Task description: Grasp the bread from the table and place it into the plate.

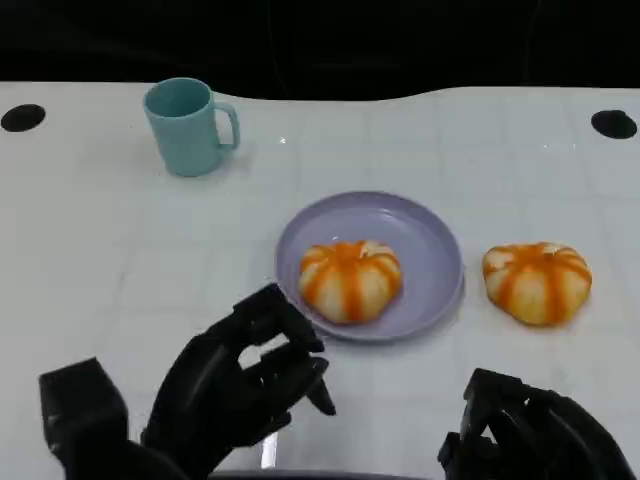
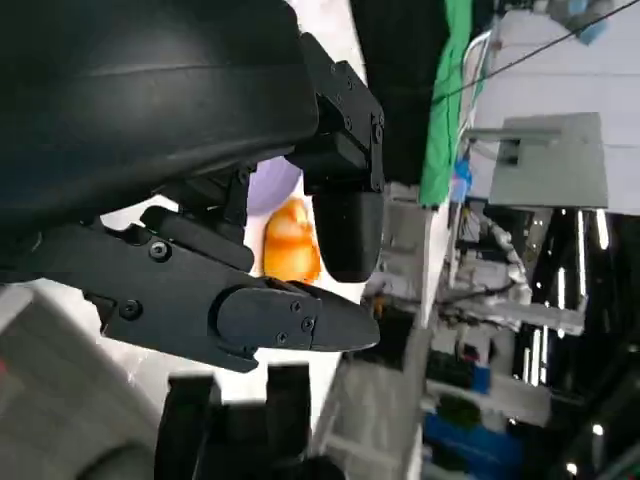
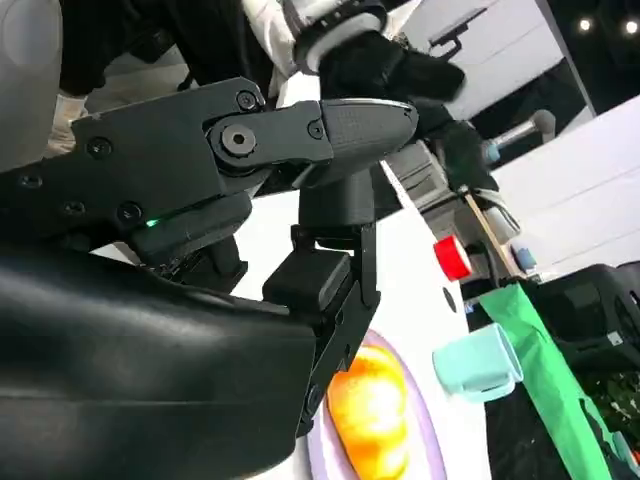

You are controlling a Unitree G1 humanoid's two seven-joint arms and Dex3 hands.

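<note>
The empty robot hand [image 3: 330,200] hangs in front of plated bread [image 3: 372,410], near a cup [image 3: 478,362].

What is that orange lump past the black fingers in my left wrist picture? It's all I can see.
Observer: A striped bread, lying on the table beside a purple plate.
Operator: Is it the only one?
Observer: No. A second bread lies in the plate.
Operator: Is anything holding that one?
Observer: No. The left hand is in front of the second bread and apart from it, holding nothing.
</note>
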